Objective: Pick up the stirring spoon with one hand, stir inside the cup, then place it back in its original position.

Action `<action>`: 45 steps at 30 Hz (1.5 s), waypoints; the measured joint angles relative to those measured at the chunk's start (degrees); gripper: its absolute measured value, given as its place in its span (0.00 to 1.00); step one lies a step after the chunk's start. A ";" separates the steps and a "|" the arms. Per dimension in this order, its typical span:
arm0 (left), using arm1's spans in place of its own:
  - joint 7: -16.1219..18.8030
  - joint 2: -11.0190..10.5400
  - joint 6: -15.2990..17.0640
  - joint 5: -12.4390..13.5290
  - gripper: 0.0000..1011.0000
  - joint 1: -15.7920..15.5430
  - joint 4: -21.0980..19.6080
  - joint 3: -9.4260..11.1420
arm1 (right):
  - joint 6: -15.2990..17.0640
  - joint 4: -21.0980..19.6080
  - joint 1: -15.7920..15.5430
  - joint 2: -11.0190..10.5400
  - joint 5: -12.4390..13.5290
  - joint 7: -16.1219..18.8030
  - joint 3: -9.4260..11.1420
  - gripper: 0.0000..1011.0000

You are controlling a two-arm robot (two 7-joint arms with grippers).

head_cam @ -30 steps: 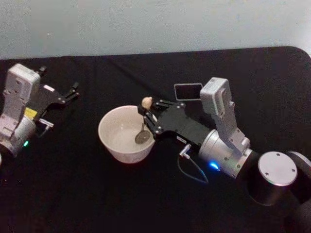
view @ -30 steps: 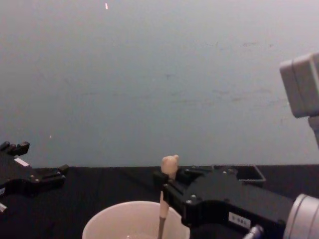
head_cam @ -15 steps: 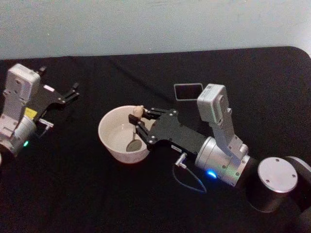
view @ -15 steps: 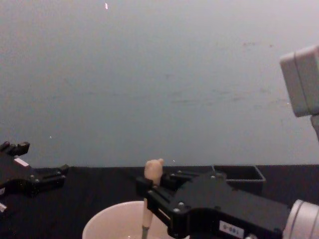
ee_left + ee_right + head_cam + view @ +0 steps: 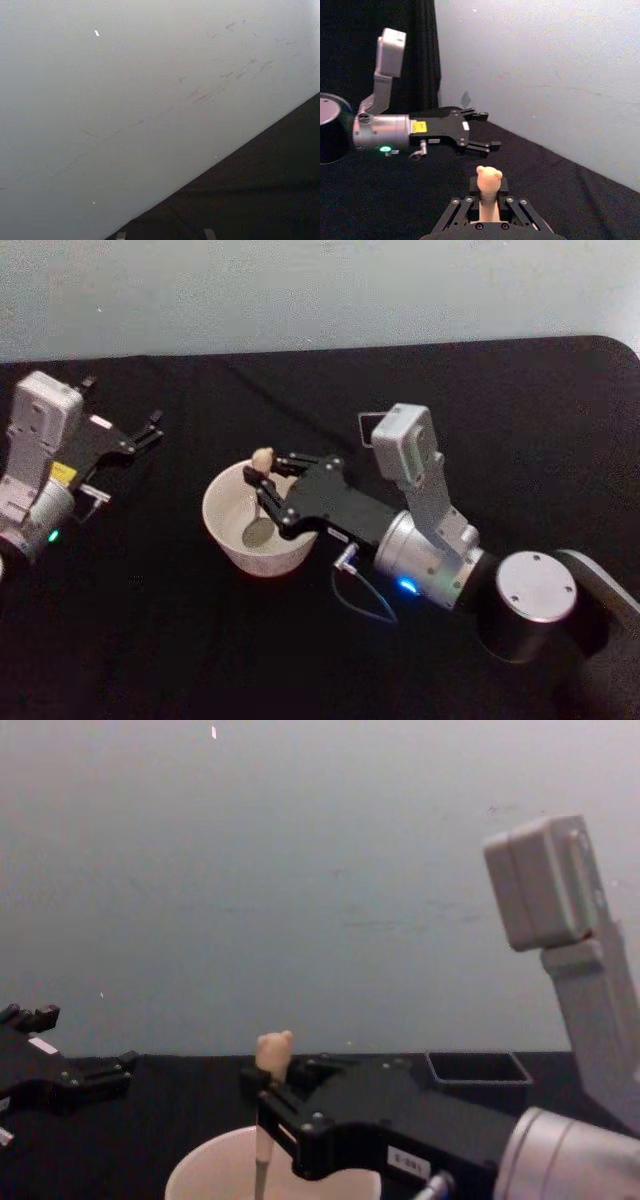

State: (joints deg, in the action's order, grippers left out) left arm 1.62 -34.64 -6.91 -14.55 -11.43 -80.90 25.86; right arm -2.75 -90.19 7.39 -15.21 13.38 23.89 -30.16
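Note:
The stirring spoon stands with its silvery bowl down inside the cream cup, its bear-head top sticking up above the rim. My right gripper reaches over the cup from the right and is shut on the spoon's stem just below the bear head. In the chest view the cup sits low in front, with the right gripper above it. The dark grey holder stands behind the right arm; in the head view its corner peeks out beside the wrist camera.
My left gripper hangs open and idle above the black table at the far left, also seen across the table in the right wrist view. A pale wall runs along the table's back edge. The right arm's base fills the front right.
My right gripper has carried the spoon leftward across the cup, from its right rim toward its middle and left side. The left arm has not moved.

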 joint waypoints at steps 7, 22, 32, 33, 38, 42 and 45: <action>0.00 0.00 0.00 0.01 0.99 0.00 0.00 0.00 | -0.50 3.03 2.14 2.12 -1.09 -1.41 0.09 0.20; 0.00 0.00 0.00 0.00 0.99 0.00 0.00 0.00 | -0.90 5.93 3.73 3.53 -2.35 -2.99 1.95 0.20; 0.00 0.00 0.00 0.00 0.99 0.00 0.00 0.00 | -0.80 4.65 2.69 2.58 -2.18 -2.60 3.15 0.20; 0.00 0.00 0.00 0.00 0.99 0.00 0.00 0.00 | -0.75 4.30 2.43 2.31 -2.02 -2.49 3.33 0.20; 0.00 0.00 0.00 0.00 0.99 0.00 0.00 0.00 | -0.43 2.94 1.28 1.24 -1.46 -1.90 3.69 0.20; 0.00 0.00 0.00 0.00 0.99 0.00 0.00 0.00 | -0.05 1.34 -0.06 -0.02 -0.87 -1.12 3.78 0.20; 0.00 0.00 0.00 0.00 0.99 0.00 0.00 0.00 | 0.14 0.39 -0.72 -0.64 -0.47 -0.70 3.79 0.20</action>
State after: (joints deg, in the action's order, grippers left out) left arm 1.62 -34.65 -6.91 -14.55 -11.43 -80.90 25.86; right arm -2.61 -89.80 6.67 -15.85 12.91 23.20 -26.36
